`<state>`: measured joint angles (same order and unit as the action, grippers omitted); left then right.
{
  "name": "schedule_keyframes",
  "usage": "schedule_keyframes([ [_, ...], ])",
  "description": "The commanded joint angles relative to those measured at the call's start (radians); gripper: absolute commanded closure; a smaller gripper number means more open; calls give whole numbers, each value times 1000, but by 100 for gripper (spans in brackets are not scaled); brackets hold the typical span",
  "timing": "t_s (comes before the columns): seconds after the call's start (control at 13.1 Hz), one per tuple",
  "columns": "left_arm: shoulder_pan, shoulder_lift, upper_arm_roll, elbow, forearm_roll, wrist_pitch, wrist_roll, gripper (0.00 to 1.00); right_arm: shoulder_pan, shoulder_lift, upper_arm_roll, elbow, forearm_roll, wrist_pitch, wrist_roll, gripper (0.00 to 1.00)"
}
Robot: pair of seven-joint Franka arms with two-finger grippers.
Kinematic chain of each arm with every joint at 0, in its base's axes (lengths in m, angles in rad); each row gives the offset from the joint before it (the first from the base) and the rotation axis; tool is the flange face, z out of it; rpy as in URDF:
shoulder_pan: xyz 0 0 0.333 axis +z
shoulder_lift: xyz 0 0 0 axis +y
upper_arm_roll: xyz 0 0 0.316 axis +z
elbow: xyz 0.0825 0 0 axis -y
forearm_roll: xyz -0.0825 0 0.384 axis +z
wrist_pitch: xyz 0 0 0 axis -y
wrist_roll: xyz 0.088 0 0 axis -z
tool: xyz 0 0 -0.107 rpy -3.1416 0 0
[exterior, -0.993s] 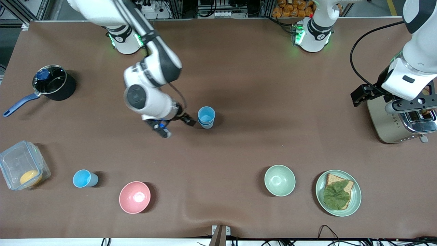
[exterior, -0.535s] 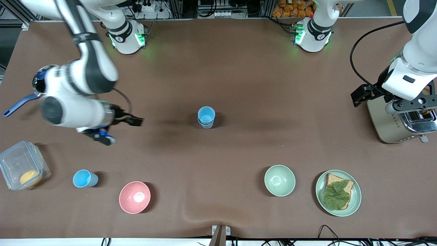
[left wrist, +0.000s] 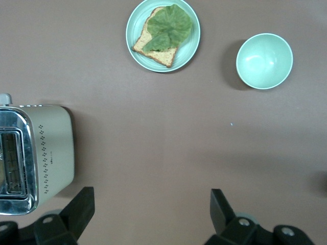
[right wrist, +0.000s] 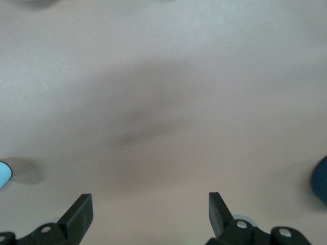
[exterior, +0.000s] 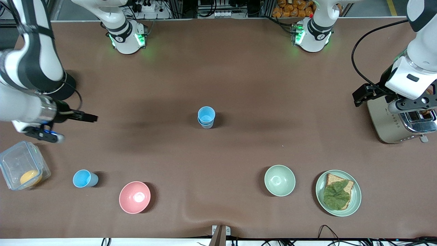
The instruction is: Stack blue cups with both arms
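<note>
Stack of 2 blue cups mid-table; we see third cup nearer camera than stack. Right gripper empty, fingers apart over bare cloth toward right arm's end; left gripper likewise spread, waiting above toaster.

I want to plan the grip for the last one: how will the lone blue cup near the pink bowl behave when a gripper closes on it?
The single blue cup looks like thin plastic, so it is probably light and may slide if nudged. It seems to stand upright with its mouth up; its tapered walls might slip upward out of a loose pinch. It is empty, so nothing should spill.
</note>
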<state>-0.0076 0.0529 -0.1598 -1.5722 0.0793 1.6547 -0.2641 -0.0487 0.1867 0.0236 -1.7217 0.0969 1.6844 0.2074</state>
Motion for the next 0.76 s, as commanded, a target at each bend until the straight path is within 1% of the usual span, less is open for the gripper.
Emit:
schedule_keyframes([
  [0.0, 11, -13, 2, 4, -32, -10, 78, 0, -10, -104, 24, -21, -34, -31, -20, 0],
  [0.23, 11, -16, -1, 11, -41, -30, 82, 0, -11, -188, 21, -16, -40, -52, -193, 0],
  [0.31, 11, -15, 0, 23, -56, -44, 82, 0, -11, -194, 21, 10, -40, -90, -216, 0],
  [0.46, 9, -15, -1, 34, -61, -61, 82, 0, -22, -190, 21, 95, -46, -185, -220, 0],
  [0.69, 11, -15, 5, 52, -85, -94, 80, 0, -60, -194, 21, 106, -48, -206, -287, 0],
])
